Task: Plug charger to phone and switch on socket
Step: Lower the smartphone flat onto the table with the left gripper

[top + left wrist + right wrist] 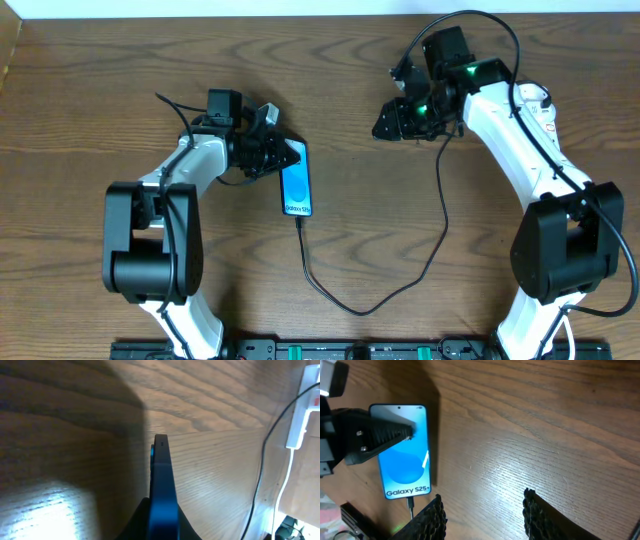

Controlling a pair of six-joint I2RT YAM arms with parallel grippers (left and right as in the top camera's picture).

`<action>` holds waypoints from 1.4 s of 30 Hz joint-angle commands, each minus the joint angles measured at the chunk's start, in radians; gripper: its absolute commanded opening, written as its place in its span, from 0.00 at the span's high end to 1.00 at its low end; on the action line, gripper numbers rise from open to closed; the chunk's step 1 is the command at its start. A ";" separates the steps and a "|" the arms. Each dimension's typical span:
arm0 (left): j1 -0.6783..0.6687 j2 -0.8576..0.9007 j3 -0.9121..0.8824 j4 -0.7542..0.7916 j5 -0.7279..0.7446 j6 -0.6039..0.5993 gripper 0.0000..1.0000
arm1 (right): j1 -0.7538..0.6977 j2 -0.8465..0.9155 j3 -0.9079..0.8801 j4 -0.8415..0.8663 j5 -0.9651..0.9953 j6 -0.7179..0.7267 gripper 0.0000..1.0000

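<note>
Clamping the phone (297, 182), the left gripper (288, 156) sits far from the socket (299, 420); the empty, parted right gripper (482, 497) seems nearer.

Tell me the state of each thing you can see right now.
phone: screen lit, charger plugged in
charger: connector in phone, cable slack
socket: switch position too small to tell
left hand: shut on phone
right hand: open, empty

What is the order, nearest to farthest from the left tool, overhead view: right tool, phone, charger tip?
1. phone: held in the left tool.
2. charger tip: at the phone's bottom end.
3. right tool: far across the table.
</note>
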State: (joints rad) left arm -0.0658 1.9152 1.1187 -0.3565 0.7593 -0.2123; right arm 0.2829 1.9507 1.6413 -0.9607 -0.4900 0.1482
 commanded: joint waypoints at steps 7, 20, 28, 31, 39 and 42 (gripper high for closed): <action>0.001 0.040 0.030 -0.003 0.006 0.009 0.93 | 0.020 -0.014 0.017 -0.005 0.021 -0.015 0.50; 0.001 0.040 0.009 -0.051 -0.073 0.009 0.79 | 0.020 -0.014 0.017 -0.003 0.021 -0.015 0.47; 0.001 0.040 0.009 -0.054 -0.100 0.009 0.60 | 0.020 -0.014 0.017 -0.005 0.021 -0.015 0.46; 0.001 0.040 0.009 -0.064 -0.163 0.009 0.59 | 0.020 -0.014 0.017 -0.006 0.021 -0.016 0.46; 0.001 0.040 0.009 -0.115 -0.349 0.009 0.55 | 0.020 -0.014 0.017 -0.013 0.021 -0.016 0.46; 0.001 0.039 0.010 -0.126 -0.393 0.009 0.55 | 0.020 -0.014 0.017 -0.013 0.021 -0.016 0.45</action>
State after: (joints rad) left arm -0.0677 1.9324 1.1378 -0.4610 0.5446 -0.2092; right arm 0.2962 1.9511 1.6417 -0.9718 -0.4706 0.1474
